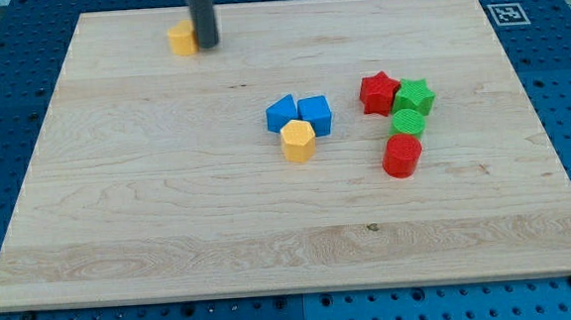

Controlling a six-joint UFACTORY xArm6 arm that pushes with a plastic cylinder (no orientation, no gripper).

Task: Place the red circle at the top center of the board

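Observation:
The red circle [402,157] is a short red cylinder at the right of the middle of the wooden board [169,207]. It touches a green circle [407,124] just above it. A green star [414,97] and a red star [380,92] sit above those. My tip [205,45] is at the view's top left, far from the red circle, right beside a yellow block [183,37] on its left.
Two blue blocks [283,113] [315,115] and a yellow hexagon [298,140] cluster at the board's middle. A black-and-white marker tag [507,13] sits at the board's top right corner. A blue pegboard surface [569,83] surrounds the board.

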